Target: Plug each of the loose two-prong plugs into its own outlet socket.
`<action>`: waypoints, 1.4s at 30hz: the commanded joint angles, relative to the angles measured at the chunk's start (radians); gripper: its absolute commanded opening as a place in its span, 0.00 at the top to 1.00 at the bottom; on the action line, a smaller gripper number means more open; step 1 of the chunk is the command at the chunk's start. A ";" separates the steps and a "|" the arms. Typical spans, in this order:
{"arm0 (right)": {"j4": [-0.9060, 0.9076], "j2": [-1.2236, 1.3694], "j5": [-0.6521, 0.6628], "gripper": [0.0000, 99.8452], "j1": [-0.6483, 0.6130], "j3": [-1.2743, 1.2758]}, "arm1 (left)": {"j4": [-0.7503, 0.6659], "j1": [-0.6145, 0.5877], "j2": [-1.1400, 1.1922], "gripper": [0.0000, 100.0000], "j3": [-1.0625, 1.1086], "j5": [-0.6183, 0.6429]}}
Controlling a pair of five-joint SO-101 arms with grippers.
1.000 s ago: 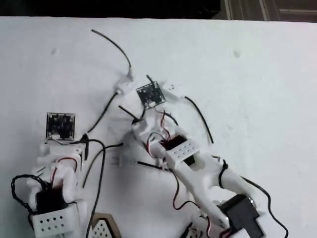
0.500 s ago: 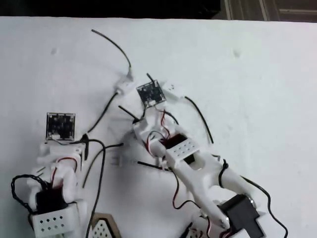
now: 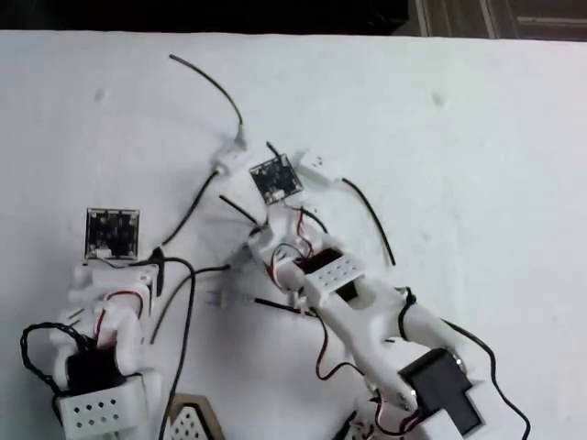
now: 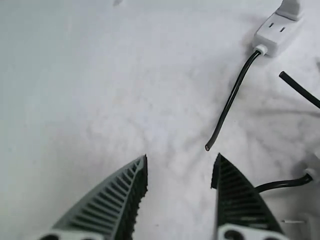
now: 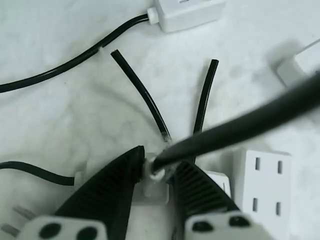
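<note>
Between the fingers of the right gripper (image 5: 157,161) a white two-prong plug (image 5: 152,172) was clamped. Its thick black cord (image 5: 240,125) rose out past the camera. The gripper sat clenched on the plug body, low over the white table (image 3: 477,137) and near its middle. Just beside one finger lay a white socket block (image 5: 261,192), slots facing up and apart from the plug.

A loose cord end (image 5: 140,95) and a shorter cord end (image 5: 202,95) lay on the table just ahead of the fingertips. Beyond them sat a far outlet socket (image 5: 187,11) with its own cord leading away.

In the high view a second loose plug (image 3: 217,298) lay flat on the table between the two arms, apart from both grippers.

The left gripper (image 4: 180,165) was released, its jaws spread wide over bare table. Ahead of it lay a two-slot outlet socket (image 4: 276,31). Its thin black lead (image 4: 232,100) ran back toward the gripper, and the cut end stopped just short of the fingertips.
</note>
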 commanded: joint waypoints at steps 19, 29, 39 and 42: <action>-0.001 -0.073 0.239 0.98 -0.042 0.118 | -0.011 -0.008 -0.012 0.78 0.012 -0.008; 0.128 -0.363 0.198 0.97 -0.044 0.115 | -0.011 -0.008 -0.012 0.78 0.017 -0.009; 0.226 -0.390 0.141 0.88 -0.044 0.115 | -0.011 -0.007 -0.012 0.78 0.020 -0.009; 0.232 -0.390 0.141 0.89 -0.041 0.120 | -0.011 -0.007 -0.012 0.78 0.020 -0.009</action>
